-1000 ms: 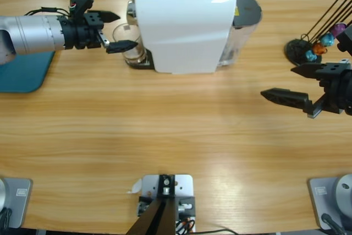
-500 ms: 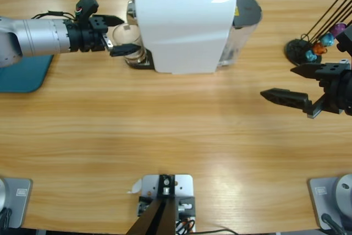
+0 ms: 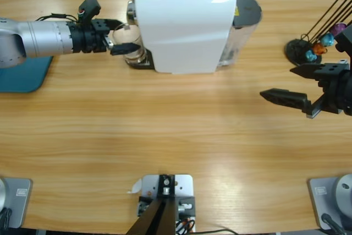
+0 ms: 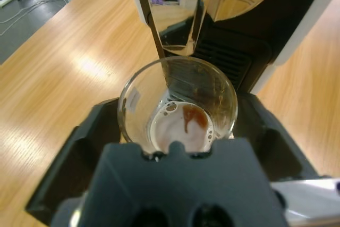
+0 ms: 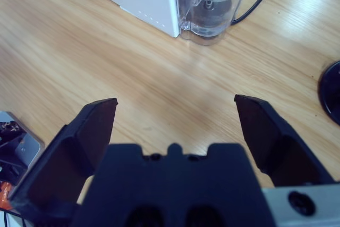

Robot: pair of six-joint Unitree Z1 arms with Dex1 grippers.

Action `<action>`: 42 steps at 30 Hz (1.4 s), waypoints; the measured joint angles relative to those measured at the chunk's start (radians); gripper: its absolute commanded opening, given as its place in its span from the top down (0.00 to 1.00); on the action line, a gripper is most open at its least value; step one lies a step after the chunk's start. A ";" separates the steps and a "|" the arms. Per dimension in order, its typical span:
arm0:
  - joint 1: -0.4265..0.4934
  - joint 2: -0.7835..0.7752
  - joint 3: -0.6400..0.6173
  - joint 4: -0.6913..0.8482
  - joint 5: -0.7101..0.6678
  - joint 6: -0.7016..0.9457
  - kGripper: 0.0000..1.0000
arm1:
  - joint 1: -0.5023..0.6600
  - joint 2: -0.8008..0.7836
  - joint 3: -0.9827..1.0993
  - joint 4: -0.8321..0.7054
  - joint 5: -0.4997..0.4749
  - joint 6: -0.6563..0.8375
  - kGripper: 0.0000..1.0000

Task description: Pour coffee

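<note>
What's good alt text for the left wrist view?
The left gripper has its jaws on either side of a clear glass tumbler standing under the spout of the coffee machine. A pale, milky drink with a brown streak lies in the tumbler's base, and the wooden table stretches away to the left.
</note>
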 measured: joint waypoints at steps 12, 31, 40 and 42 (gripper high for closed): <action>0.030 0.004 0.048 -0.060 -0.040 0.000 1.00 | 0.000 0.000 0.000 -0.002 0.000 0.000 0.00; 0.195 -0.334 0.325 -0.127 0.404 -0.173 1.00 | 0.000 -0.007 0.000 -0.002 0.000 0.000 0.00; 0.366 -0.487 0.446 -0.027 0.541 -0.212 1.00 | 0.000 -0.032 0.000 0.004 0.000 0.000 0.00; 0.400 -0.476 0.446 -0.026 0.543 -0.212 1.00 | 0.000 -0.037 0.000 0.015 0.000 0.000 0.00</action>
